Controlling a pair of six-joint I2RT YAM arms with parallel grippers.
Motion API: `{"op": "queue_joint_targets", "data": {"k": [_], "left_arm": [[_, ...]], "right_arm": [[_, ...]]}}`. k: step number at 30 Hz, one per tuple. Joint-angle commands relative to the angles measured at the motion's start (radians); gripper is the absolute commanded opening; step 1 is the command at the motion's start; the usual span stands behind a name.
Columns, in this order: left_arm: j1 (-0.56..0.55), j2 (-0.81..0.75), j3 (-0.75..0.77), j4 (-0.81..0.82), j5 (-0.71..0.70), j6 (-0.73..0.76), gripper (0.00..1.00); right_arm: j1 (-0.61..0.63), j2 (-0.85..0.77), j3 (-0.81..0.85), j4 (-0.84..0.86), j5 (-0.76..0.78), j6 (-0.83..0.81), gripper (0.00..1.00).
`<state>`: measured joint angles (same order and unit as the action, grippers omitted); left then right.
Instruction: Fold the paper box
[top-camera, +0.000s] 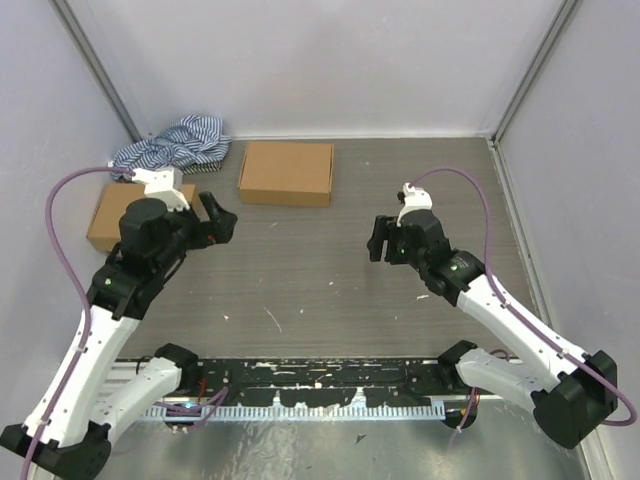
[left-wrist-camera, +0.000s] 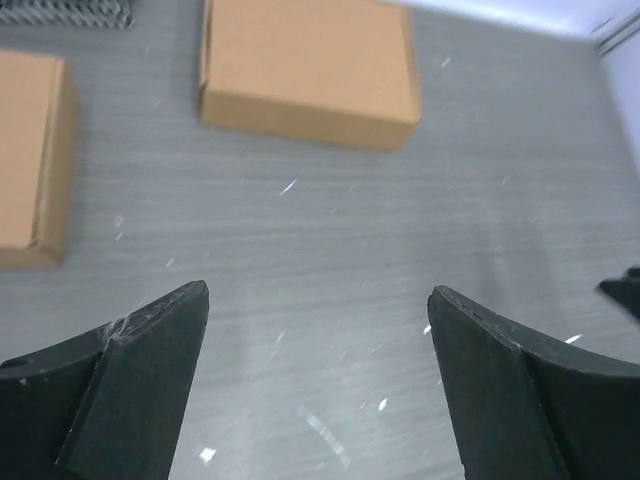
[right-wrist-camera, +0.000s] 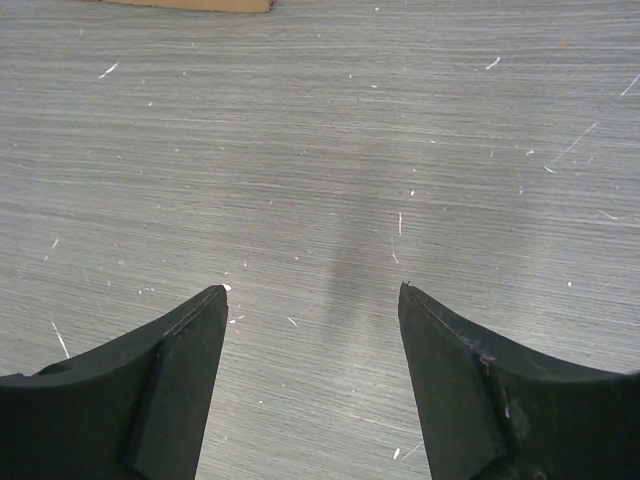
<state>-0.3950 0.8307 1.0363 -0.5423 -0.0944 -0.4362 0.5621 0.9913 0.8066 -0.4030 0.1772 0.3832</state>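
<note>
Left gripper (top-camera: 220, 216) and right gripper (top-camera: 375, 240) face inward, fingers (left-wrist-camera: 150, 350) apart, seemingly hovering.

A grey wood-grain worktop (top-camera: 320, 280), flecked with small white scuffs and scratches, is closed in by plain pale walls: a back wall (top-camera: 330, 60), a left wall (top-camera: 40, 110) and a right wall (top-camera: 590, 130). Slim metal posts (top-camera: 97, 68) run up the two far corners. The light is soft and even, and a black rail (top-camera: 320, 375) smeared with white lies along the near edge.
</note>
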Motion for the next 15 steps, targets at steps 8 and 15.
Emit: {"op": "queue_joint_targets", "data": {"k": [8, 15], "left_arm": [[0.002, -0.108, -0.11, -0.314, -0.175, 0.156, 0.98], [0.002, -0.253, -0.216, -0.234, -0.202, 0.133, 0.98]], "right_arm": [[0.002, -0.043, -0.021, 0.042, 0.069, -0.009, 0.73], [0.002, -0.137, -0.055, 0.09, 0.029, -0.003, 0.7]]}}
